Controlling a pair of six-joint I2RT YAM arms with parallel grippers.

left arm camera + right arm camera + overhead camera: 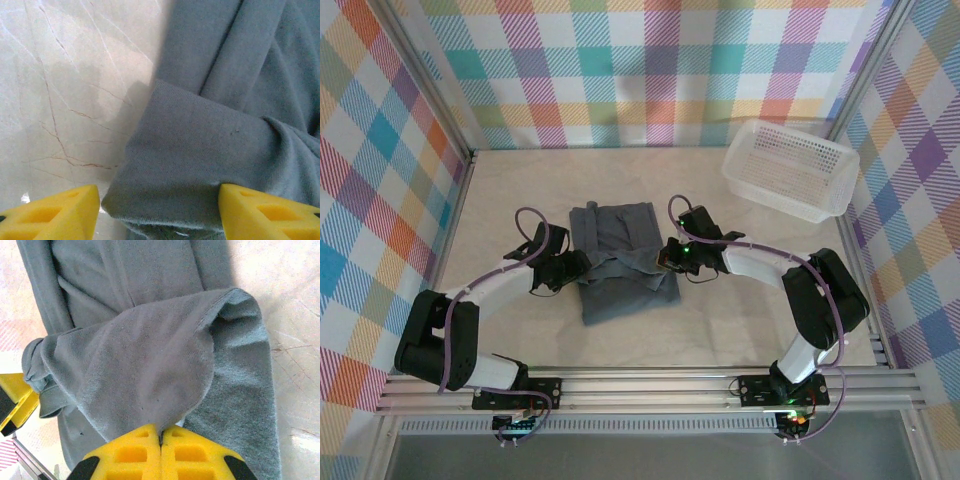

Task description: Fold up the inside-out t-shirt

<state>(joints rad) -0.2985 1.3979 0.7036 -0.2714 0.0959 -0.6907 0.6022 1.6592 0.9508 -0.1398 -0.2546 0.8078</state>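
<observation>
Two pincers work the same garment from opposite sides. The left pincer (pixel 568 268) stands at the shirt's left edge with its yellow fingers (pixel 55 215) spread. A rolled fold of the inside-out t-shirt (pixel 617 232) lies in the gap between them, brushing the right-hand finger and just short of the other, so nothing is clamped there. Bare table (pixel 510 200) shows just to the left of this pincer.

Between the two pincers the shirt lies bunched and partly folded, a dark grey heap with thick ridges running away from the fingers. The right pincer (pixel 161 440) is closed tight on a flap of the cloth, which rises from its tips in a slack hump and drapes back onto the layers beyond. Well off to the right of this pincer and beyond it sits the white mesh basket (pixel 790 200).

The cloth looks light, soft and wholly limp. It will likely sag, crease and drag its under-layers along rather than keep any shape. The best hold, I judge, is a hem or doubled edge, taken deep between the fingers at matching points on each side. A pinch on one thin layer mid-panel would only tent the fabric.
</observation>
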